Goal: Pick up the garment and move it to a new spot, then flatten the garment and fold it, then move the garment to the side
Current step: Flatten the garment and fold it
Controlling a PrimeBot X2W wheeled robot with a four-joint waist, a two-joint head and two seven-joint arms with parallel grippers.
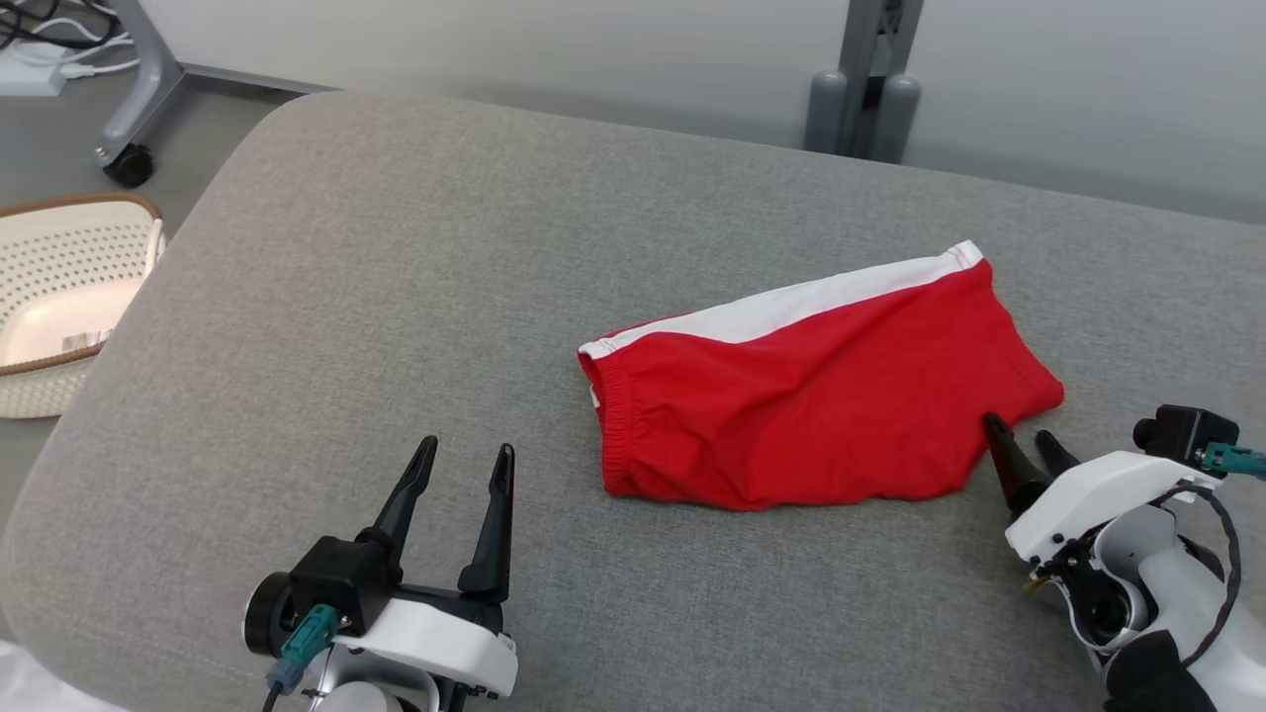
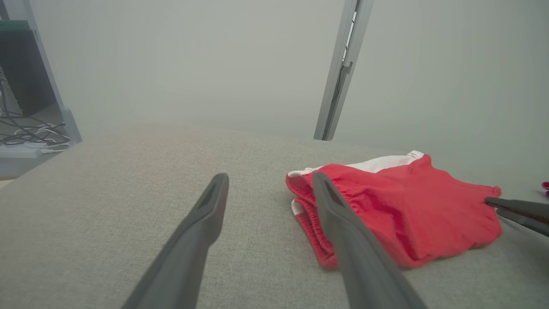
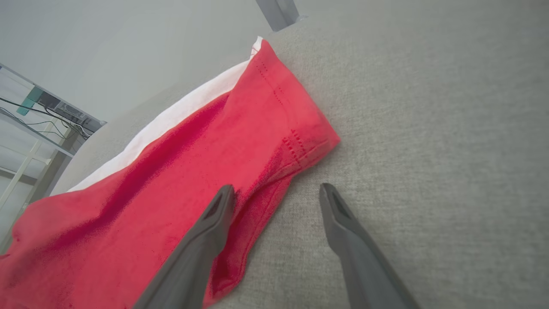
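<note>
While both tools stand wide apart and hold nothing, the garment [image 1: 811, 405], a pair of red shorts, lies flat on the right half of the grey padded counter [image 1: 396, 297]. Its long axis runs on a slant across the counter, from the near left to the far right as the head view shows it. The gathered elastic waistband [image 1: 613, 415] forms the left end and faces the robot's left, while the stitched hem [image 1: 1024, 341] forms the right end and faces right and away. A white band [image 1: 791, 307] follows the far long edge from end to end, and the red cloth shows soft creases along its near edge. The left tool [image 1: 467, 447] hangs over bare counter at the near left, apart from the waistband, its fingers pointing away from the robot. The right tool [image 1: 1019, 427] sits at the garment's near right corner. In the right wrist view one finger [image 3: 212, 223] lies over the red edge and the other finger [image 3: 343, 223] over bare counter just beside it; whether the first touches the cloth cannot be told. Off the counter's left end a white perforated basket [image 1: 69, 257] with a brown rim stands on the floor, and a grey post [image 1: 870, 59] rises beyond the far edge.
</note>
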